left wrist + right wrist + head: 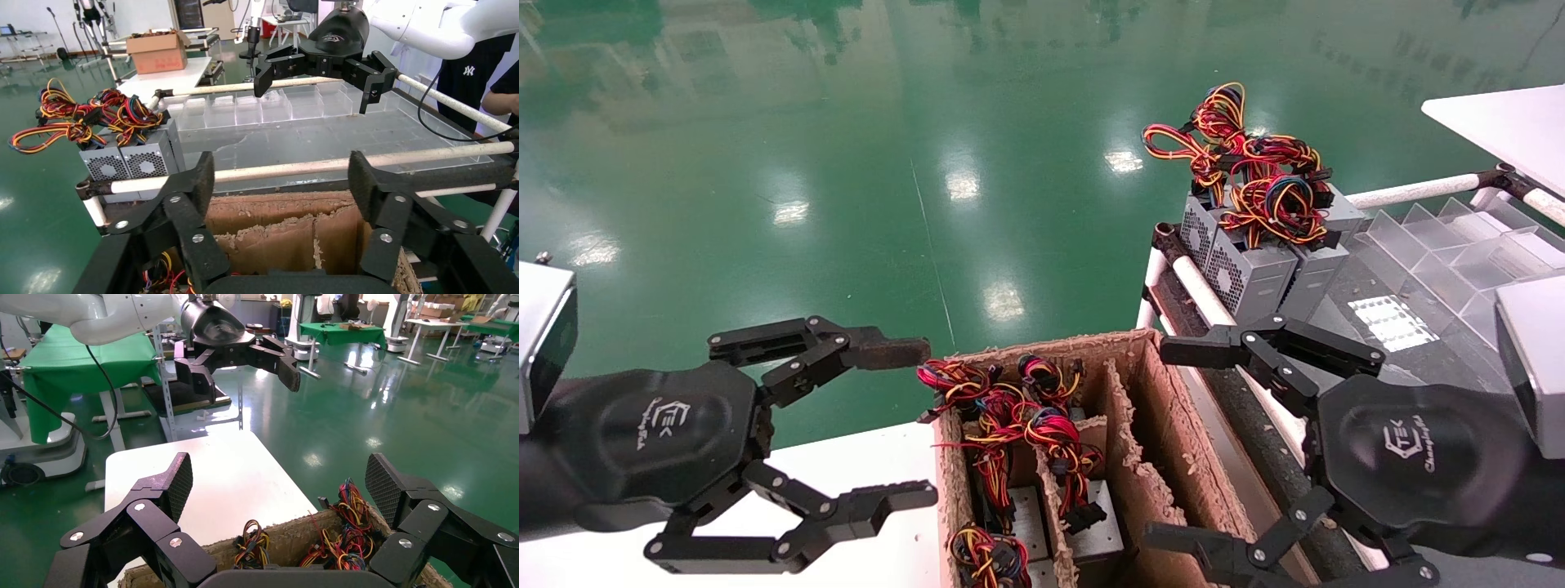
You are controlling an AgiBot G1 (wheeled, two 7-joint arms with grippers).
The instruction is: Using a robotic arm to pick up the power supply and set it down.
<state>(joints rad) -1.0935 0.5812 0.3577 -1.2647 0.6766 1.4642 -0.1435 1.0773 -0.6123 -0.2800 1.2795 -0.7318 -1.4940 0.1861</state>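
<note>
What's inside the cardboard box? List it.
The cardboard box is split by ragged dividers. Its left slots hold grey power supplies standing on end, topped by red, yellow and black wire bundles. The right compartment's floor is hidden in shadow. The left pincer hangs open alongside.

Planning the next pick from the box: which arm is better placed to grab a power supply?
Probably left: the left gripper hangs open right beside the power supplies in the cardboard box; the right gripper, also open, sits over the box's other side.
</note>
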